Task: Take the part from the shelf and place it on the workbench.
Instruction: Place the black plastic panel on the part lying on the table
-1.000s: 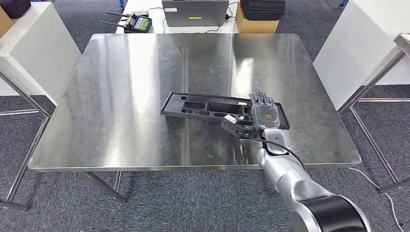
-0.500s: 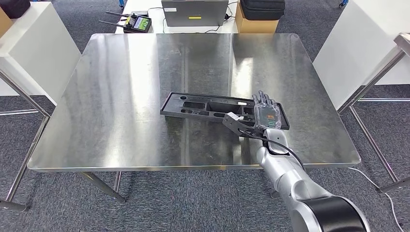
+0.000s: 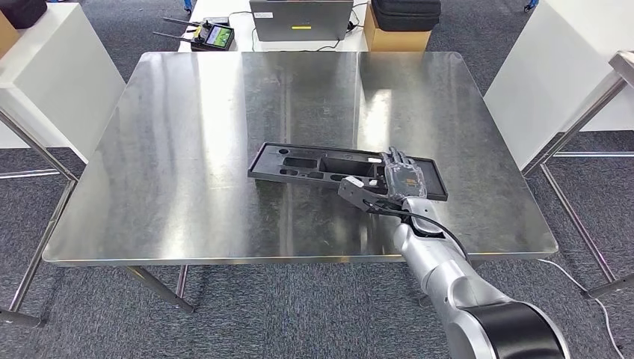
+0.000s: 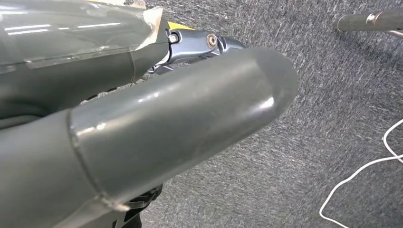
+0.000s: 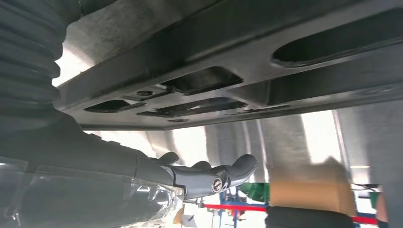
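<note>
the right robot hand (image 3: 402,179) has slid left over the flat black moulded part (image 3: 314,164), fingers seemingly spread, gripping nothing.

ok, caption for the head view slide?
Right hand over the near-right end of the black part lying flat on the steel workbench.

Behind the far table edge: 1 open grey laptop (image 3: 301,19), 1 handheld controller (image 3: 212,35) with antennas, and 1 cardboard box (image 3: 395,40) topped by a black case (image 3: 406,13). White cable (image 4: 361,171) lies on grey carpet (image 4: 332,95).
</note>
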Robot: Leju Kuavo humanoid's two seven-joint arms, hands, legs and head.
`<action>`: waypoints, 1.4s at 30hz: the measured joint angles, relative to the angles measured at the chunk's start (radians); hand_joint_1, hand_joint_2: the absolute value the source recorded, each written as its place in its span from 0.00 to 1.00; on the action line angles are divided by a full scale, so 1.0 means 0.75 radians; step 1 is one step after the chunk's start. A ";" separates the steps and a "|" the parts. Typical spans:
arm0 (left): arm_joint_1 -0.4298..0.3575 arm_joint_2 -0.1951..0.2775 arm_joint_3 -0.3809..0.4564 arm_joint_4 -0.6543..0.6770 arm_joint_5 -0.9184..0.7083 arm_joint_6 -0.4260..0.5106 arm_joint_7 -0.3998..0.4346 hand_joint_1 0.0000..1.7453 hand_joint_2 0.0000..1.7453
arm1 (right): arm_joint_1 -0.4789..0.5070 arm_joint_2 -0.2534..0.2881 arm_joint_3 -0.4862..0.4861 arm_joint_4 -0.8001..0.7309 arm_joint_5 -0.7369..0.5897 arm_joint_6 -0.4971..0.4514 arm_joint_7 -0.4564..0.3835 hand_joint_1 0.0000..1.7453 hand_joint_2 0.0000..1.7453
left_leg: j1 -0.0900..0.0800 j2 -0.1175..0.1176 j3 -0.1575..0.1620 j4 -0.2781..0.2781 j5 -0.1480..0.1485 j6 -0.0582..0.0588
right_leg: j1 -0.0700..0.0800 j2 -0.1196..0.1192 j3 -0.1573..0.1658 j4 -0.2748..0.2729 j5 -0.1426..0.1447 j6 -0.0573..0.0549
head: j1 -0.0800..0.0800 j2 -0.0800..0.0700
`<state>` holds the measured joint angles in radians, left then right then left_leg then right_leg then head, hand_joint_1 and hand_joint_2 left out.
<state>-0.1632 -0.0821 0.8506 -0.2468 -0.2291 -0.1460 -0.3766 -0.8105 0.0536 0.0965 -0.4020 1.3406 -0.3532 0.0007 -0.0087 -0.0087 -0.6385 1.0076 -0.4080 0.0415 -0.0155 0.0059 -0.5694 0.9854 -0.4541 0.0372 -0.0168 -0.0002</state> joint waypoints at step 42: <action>0.041 -0.001 0.089 0.010 -0.005 0.071 -0.126 0.00 0.00 | 1.074 -0.005 0.270 -2.140 -1.253 -0.403 -0.932 0.00 0.00 | -0.001 -0.001 0.001 -0.001 -0.007 0.000 | -0.001 -0.002 0.002 -0.002 -0.007 0.007 | 0.000 0.000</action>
<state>-0.1324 -0.0828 0.9175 -0.2397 -0.2331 -0.0930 -0.4713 -0.0048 0.0500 0.2989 -2.0071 0.4010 -0.6552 -0.6979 -0.0094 -0.0095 -0.6378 1.0072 -0.4135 0.0414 -0.0165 0.0047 -0.5682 0.9841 -0.4591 0.0426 -0.0166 -0.0001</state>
